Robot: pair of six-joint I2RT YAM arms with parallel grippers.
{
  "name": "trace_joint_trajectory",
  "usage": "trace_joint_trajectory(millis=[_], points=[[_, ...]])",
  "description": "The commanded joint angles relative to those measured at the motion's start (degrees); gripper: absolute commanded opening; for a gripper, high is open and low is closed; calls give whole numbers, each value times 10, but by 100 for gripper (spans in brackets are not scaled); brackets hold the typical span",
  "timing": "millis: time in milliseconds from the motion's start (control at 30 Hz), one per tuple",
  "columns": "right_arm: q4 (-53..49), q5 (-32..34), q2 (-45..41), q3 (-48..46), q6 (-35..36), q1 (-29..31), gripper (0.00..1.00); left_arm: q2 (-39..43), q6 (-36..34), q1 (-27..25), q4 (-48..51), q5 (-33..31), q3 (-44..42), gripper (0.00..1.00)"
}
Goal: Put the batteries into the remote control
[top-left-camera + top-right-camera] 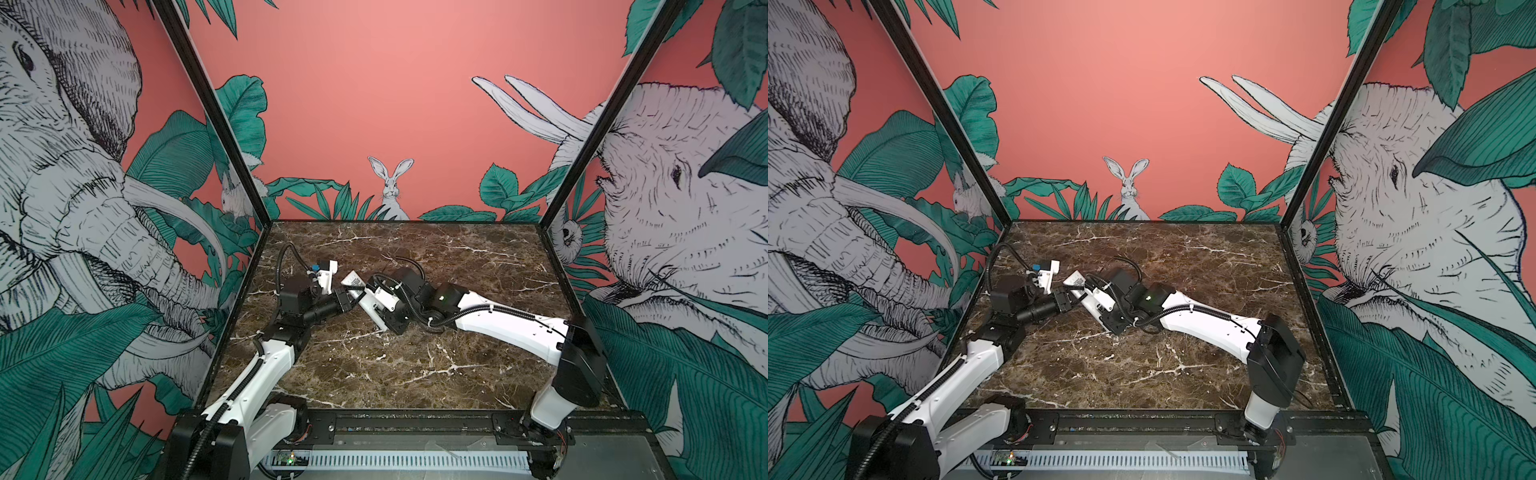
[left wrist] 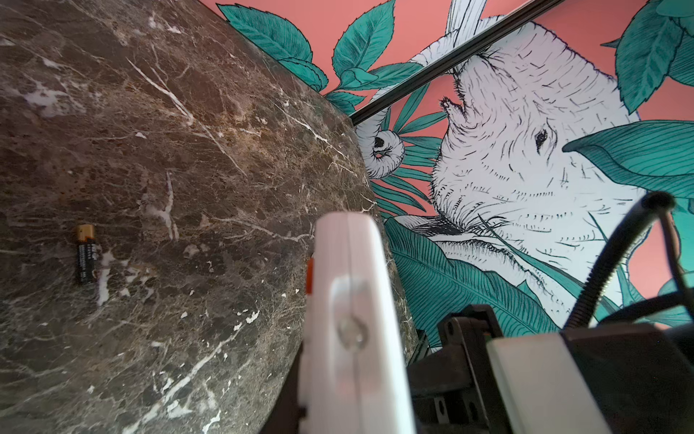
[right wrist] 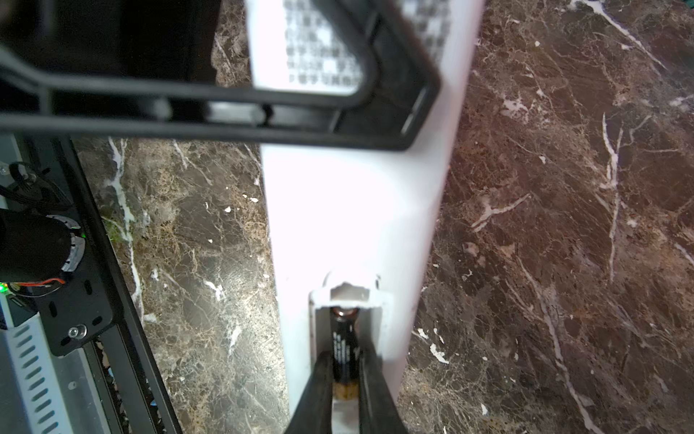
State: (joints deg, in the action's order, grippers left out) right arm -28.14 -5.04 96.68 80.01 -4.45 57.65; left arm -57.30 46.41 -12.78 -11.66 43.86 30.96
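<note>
My left gripper (image 1: 345, 300) is shut on the remote control (image 1: 353, 279), a slim white handset held off the marble with its labelled back (image 3: 323, 45) showing. In the right wrist view the battery bay at the remote's other end stands uncovered. One dark battery (image 3: 343, 338) with a copper end lies in that bay. My right gripper (image 3: 345, 360) is shut on it, a black finger (image 3: 319, 375) on each side. A second battery (image 2: 85, 253) lies loose on the table. The left wrist view shows the remote's edge (image 2: 349, 319) with an orange button at its side.
The brown marble table (image 1: 415, 374) is walled by jungle-print panels on three sides. A black rail (image 1: 415, 419) and a white slotted cable duct (image 1: 395, 459) run along the front edge. Both arms meet left of the table's middle.
</note>
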Motion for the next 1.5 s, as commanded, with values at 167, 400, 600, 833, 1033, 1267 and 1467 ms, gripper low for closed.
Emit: trace_joint_trajectory(millis=[167, 400, 600, 833, 1033, 1267, 1467], points=[[-15, 79, 18, 14, -22, -1, 19, 36, -6, -10, 32, 24, 27, 0], [-15, 90, 25, 23, -31, 3, 16, 38, -12, -10, 47, 9, 21, 0], [-4, 71, 19, 23, -23, 4, 6, 36, -21, -10, 52, 7, 19, 0], [-11, 45, -1, 23, -12, 4, 4, 41, -41, -9, 73, -7, 16, 0], [-11, 28, 0, 18, -13, 4, 7, 38, -33, -9, 56, -7, 11, 0], [11, 3, 4, 11, -18, 7, 14, 37, -27, -7, 54, -6, 12, 0], [27, 3, -5, -10, -14, 17, 14, 32, -16, -1, 43, -3, 7, 0]])
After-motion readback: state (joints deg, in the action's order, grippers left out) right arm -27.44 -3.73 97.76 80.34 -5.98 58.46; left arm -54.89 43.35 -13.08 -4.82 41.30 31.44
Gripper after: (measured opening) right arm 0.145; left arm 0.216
